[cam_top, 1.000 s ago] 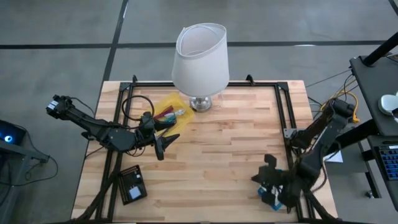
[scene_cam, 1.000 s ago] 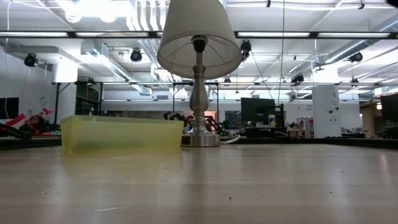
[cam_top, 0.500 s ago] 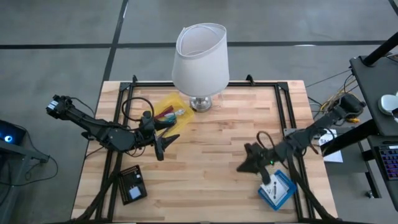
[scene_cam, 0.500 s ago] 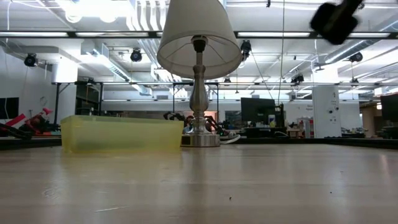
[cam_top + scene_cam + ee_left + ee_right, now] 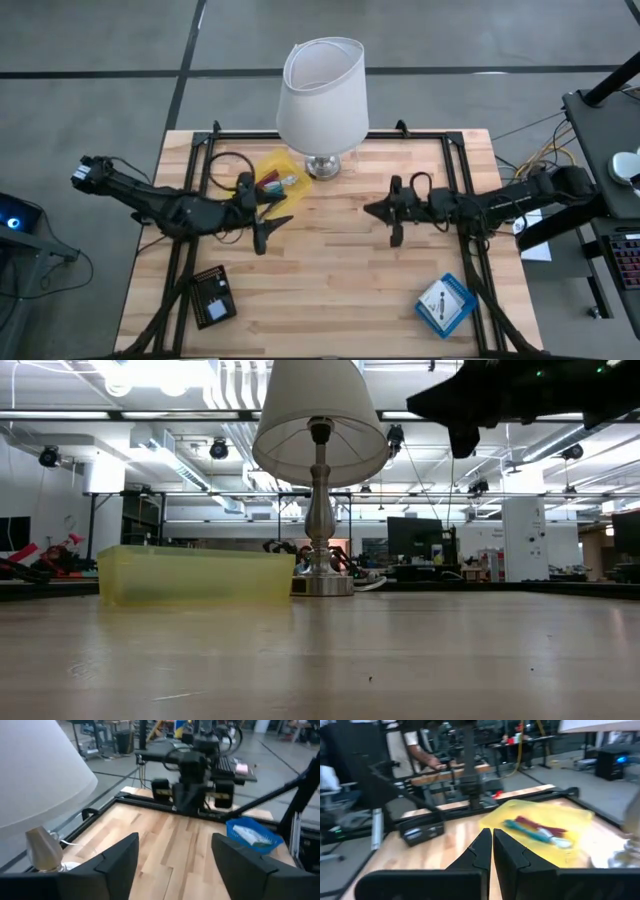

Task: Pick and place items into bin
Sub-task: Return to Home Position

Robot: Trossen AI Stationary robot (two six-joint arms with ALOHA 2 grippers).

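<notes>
Right arm has swung away from the blue bin (image 5: 431,314) at the near right corner and now reaches level over mid-table.

Near edge: the blue bin holds the white card reader box (image 5: 445,300). The black bin (image 5: 208,274) sits at the near left corner, its contents too small to identify.

Mid-table: the right gripper (image 5: 375,211) hangs above the wooden table (image 5: 340,270), fingers pressed together and carrying nothing. The left gripper (image 5: 270,232) faces it from the left, fingers spread and empty, just beside the yellow bin (image 5: 195,577).

Far side: the yellow bin holds a teal marker (image 5: 527,831) and a red pen (image 5: 540,826). The white lamp (image 5: 322,90) stands next to it. No loose item shows on the boards.

Assessment: sorting appears complete and the step in hand is retraction to rest. The right arm should stay raised and draw back along its own line. It should keep clear of the lamp base and the opposing gripper, and not drop over the blue bin.
</notes>
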